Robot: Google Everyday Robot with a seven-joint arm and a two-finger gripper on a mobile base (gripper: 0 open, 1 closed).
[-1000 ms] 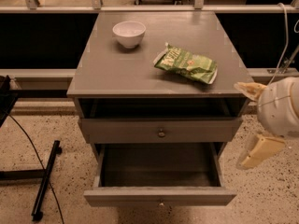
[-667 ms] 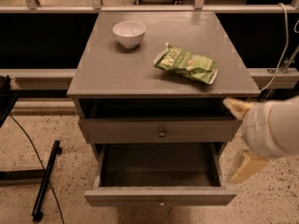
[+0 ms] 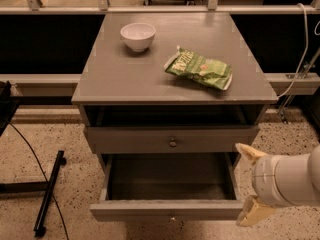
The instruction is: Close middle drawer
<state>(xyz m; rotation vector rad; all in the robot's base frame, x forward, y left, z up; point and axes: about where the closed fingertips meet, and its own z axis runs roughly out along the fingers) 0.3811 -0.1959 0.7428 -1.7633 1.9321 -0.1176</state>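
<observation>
The grey cabinet [image 3: 130, 79] has its middle drawer [image 3: 167, 209] pulled far out; its deep box is empty and a small brass knob [image 3: 172, 217] sits on its flat front. The drawer above it [image 3: 172, 140] stands slightly out, with its own knob. The lowest drawer is hidden beneath. My gripper [image 3: 241, 184] is at the lower right, beside the middle drawer's right front corner. It is open and empty, with one cream finger [image 3: 248, 153] above the corner and the other [image 3: 254, 212] level with the drawer front.
A white bowl [image 3: 138, 35] and a green snack bag [image 3: 200, 69] lie on the cabinet top. A black stand [image 3: 47, 194] and a cable lie on the speckled floor at left. A low ledge and rail run behind the cabinet.
My gripper has moved down and to the left, from beside the upper drawer to the right front corner of the middle drawer. The drawers have not moved.
</observation>
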